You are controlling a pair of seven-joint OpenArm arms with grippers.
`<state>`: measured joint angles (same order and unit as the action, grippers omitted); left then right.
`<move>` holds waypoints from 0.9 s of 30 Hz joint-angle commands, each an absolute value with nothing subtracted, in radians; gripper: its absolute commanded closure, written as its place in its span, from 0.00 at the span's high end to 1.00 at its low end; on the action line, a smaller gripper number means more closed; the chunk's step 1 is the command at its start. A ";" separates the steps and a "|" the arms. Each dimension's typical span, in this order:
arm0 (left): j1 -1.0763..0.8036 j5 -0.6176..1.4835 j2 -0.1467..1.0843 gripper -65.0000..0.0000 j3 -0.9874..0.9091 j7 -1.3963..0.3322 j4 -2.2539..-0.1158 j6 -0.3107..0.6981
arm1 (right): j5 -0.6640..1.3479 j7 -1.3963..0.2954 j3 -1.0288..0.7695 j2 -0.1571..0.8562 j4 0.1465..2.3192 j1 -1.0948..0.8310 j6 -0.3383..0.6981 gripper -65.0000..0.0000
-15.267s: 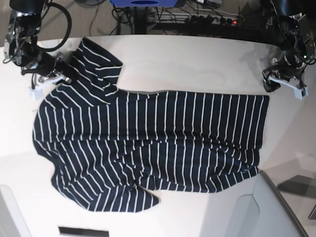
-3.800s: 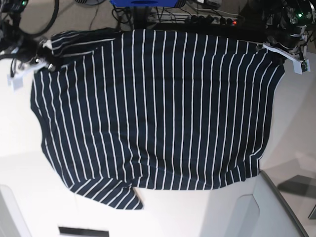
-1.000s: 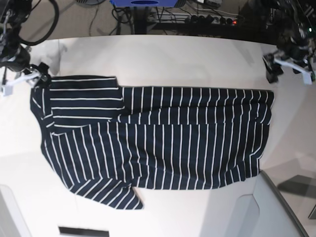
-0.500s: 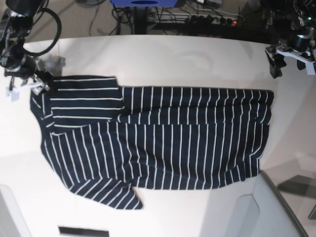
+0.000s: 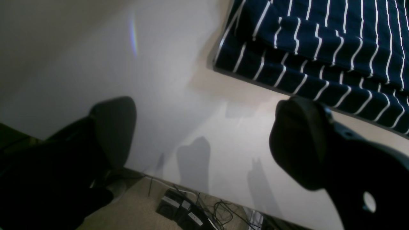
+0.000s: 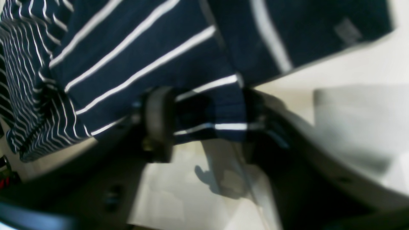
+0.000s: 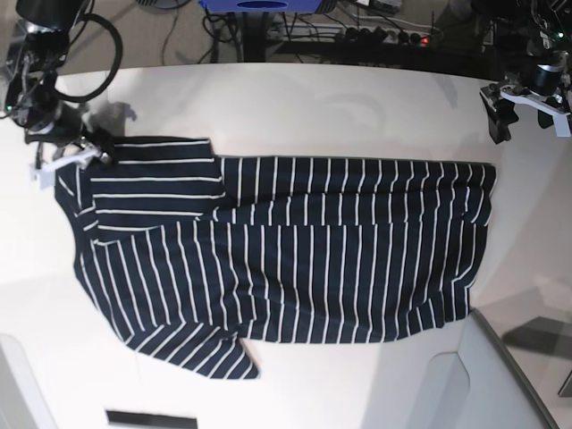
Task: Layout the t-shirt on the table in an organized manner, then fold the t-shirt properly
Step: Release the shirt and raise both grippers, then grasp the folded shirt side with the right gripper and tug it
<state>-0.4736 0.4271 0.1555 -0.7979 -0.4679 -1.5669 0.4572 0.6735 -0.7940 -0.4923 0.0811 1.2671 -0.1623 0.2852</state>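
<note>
The dark navy t-shirt [image 7: 286,250] with thin white stripes lies flat on the white table [image 7: 313,107], its far part folded over itself and a sleeve sticking out at the near left. My right gripper [image 7: 82,150] is at the shirt's far-left corner. In the right wrist view a folded edge of the t-shirt [image 6: 211,118] fills the gap of that gripper [image 6: 209,127], whose fingers [image 6: 158,124] are closing around it. My left gripper [image 7: 523,112] hangs open over bare table beyond the far-right corner of the t-shirt [image 5: 319,48], with nothing inside the gripper [image 5: 204,140].
Cables and a power strip [image 7: 375,36] lie on the floor behind the table's curved far edge, beside a blue object [image 7: 259,4]. A grey panel [image 7: 500,375] rises at the near right corner. More cables [image 5: 191,214] show below the table edge.
My right gripper has opened at the shirt's far-left corner and is closing again around the fabric edge. My left gripper rose slightly and stays open. The shirt lies straighter than before.
</note>
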 commanded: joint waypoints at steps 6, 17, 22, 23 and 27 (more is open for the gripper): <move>-0.478 0.438 0.171 1.00 -0.808 -0.452 -1.581 0.460 | 0.659 -0.826 -0.499 0.087 1.270 -0.165 0.277 0.09; -0.470 0.438 0.170 1.00 -0.800 -0.452 -1.581 0.460 | 0.656 -1.012 -0.492 0.088 1.356 0.015 0.271 0.01; -0.470 0.438 0.170 1.00 -0.800 -0.452 -1.572 0.460 | 0.654 -1.046 -0.490 0.090 1.270 0.206 0.225 0.01; -0.470 0.438 0.170 1.00 -0.800 -0.452 -1.561 0.460 | 0.654 -1.044 -0.490 0.090 1.237 0.243 0.209 0.01; -0.470 0.438 0.171 1.00 -0.800 -0.452 -1.521 0.460 | 0.654 -1.009 -0.489 0.090 1.063 0.384 0.197 0.01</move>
